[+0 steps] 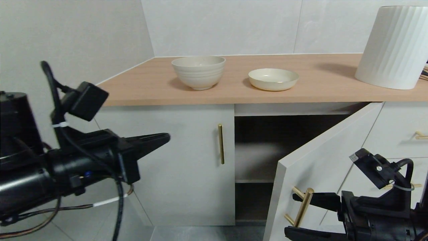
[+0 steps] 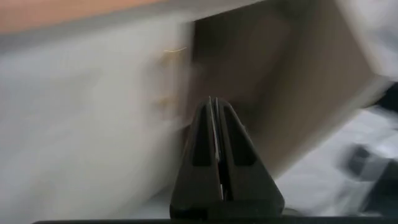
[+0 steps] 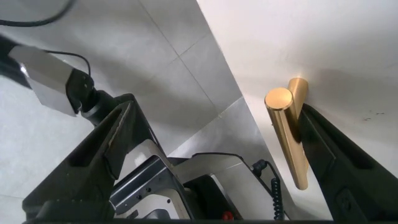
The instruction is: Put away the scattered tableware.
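Observation:
Two cream pieces stand on the wooden counter point(image 1: 321, 90): a deep ribbed bowl point(image 1: 199, 72) and, to its right, a shallow dish point(image 1: 273, 79). My left gripper point(image 1: 163, 137) point(image 2: 214, 107) hangs shut and empty in front of the closed left cabinet door, well below the counter. My right gripper point(image 1: 294, 214) point(image 3: 214, 115) is open, low at the right. Its fingers straddle the gold handle point(image 1: 302, 207) point(image 3: 287, 134) of the open cabinet door point(image 1: 321, 160). One finger point(image 3: 323, 143) lies against the handle, the other stands well apart.
The open door swings out toward me and shows a dark cabinet with a shelf point(image 1: 254, 160). The closed left door has a vertical gold handle point(image 1: 220, 144). A tall white ribbed container point(image 1: 394, 47) stands at the counter's right end. Drawers with gold pulls point(image 1: 420, 135) lie further right.

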Tool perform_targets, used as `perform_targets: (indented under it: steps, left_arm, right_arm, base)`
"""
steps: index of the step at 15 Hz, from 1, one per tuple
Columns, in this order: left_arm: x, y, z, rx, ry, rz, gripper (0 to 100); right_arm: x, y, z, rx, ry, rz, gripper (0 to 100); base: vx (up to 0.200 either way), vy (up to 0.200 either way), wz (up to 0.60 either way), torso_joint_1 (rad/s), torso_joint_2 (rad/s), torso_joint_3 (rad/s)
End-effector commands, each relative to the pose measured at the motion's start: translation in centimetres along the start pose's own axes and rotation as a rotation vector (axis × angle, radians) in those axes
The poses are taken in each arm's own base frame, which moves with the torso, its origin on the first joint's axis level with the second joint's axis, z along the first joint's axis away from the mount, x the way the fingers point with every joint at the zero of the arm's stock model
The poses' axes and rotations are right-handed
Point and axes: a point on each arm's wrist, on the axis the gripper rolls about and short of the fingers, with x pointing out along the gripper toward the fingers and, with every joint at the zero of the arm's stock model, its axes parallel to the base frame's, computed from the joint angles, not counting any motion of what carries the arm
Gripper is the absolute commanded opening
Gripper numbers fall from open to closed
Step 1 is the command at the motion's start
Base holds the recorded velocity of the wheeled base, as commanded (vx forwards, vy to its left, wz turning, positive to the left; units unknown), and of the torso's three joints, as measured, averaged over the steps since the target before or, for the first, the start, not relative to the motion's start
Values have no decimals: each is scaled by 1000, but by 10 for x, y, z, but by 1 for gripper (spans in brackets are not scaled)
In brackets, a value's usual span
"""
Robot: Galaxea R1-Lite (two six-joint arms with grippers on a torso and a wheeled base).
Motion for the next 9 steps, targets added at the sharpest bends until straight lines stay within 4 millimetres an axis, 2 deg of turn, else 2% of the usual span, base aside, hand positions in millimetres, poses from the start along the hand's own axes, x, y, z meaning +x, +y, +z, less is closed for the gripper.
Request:
perform_targets:
  steps: [1, 2, 3, 6, 7, 9]
  left_arm:
    - [48, -19, -34, -70, 123, -123, 0]
    - [48, -19, -34, -70, 123, -123, 0]
    - [55, -32, -44, -65, 169, -189, 0]
    - [68, -39, -54, -58, 215, -239, 0]
    - [77, -40, -58, -63, 215, -244, 0]
    - [106, -43, -59, -65, 106, -265, 0]
  right_arm:
    - [-1, 0, 0, -1, -1, -2, 100]
    - [-1, 0, 0, -1, -1, -2, 100]
    - [-1, 0, -2, 1, 4, -3, 100]
    - [-1, 0, -2, 1, 5, -2, 100]
    - [-1, 0, -2, -3, 3, -1, 100]
    - [-3, 1, 0, -8, -9, -2, 100]
  base:
    - [0, 0, 0, 0, 0, 0]
    - [0, 0, 0, 0, 0, 0]
    - [0, 0, 0, 0, 0, 0]
    - [0, 0, 0, 0, 0, 0]
    - [0, 0, 0, 0, 0, 0]
    - [0, 0, 0, 0, 0, 0]
